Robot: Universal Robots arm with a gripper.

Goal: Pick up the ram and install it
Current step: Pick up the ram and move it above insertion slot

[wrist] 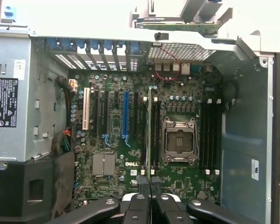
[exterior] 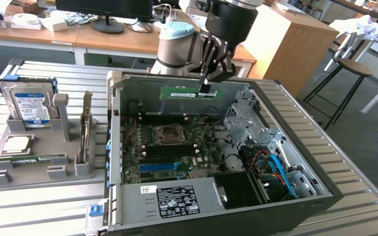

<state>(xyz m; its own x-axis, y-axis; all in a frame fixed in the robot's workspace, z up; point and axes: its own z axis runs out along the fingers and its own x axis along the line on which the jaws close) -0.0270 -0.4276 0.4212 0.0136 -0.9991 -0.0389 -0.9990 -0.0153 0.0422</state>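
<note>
The claw (exterior: 206,90) is pinched shut on the ram (exterior: 190,93), gripping the green stick by its top edge. It holds the stick level, up near the rim of the open computer case (exterior: 113,123) by the far wall. From the wrist view the ram (wrist: 149,130) shows edge-on, running out from the claw (wrist: 150,184) over the memory slots beside the processor socket (wrist: 179,141).

Inside the case lie the motherboard (exterior: 169,147), a labelled power supply (exterior: 169,199) and loose blue cables.

Beside it on the slatted desk (exterior: 45,211) sits a grey tray (exterior: 38,172). It holds a hard drive (exterior: 30,104) standing upright, a square processor chip (exterior: 16,143) lying flat, and a second green stick (exterior: 30,160) (lying along the tray's front).
</note>
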